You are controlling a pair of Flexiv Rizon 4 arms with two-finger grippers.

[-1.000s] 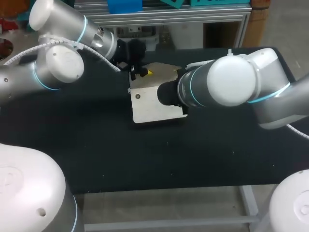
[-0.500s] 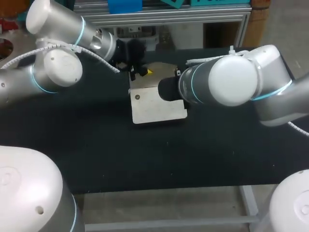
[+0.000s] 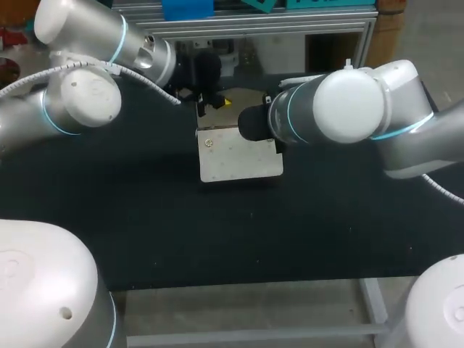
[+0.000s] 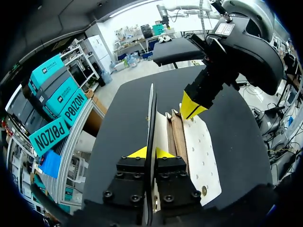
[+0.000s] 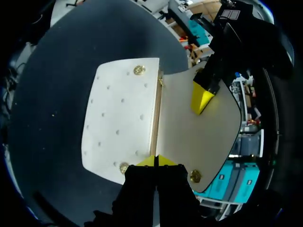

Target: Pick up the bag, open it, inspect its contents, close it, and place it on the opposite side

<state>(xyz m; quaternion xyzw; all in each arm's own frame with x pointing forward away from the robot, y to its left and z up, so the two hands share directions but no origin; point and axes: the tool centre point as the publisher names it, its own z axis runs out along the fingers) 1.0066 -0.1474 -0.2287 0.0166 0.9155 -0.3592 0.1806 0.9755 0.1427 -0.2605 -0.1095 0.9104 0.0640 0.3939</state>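
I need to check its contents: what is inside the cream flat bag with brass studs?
Under the lifted flap of the cream studded bag, only brown inner edges show; the pocket's inside is hidden.

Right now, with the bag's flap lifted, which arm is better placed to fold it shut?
The left. The left gripper is shut on the flap, which stands upright in its grip. The right gripper pinches the bag at its mouth edge, so it is probably better used to steady the bag.

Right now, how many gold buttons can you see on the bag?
3 on the bag: one gold button at the panel's far corner, and one and one either side of the right gripper. Others may be hidden.
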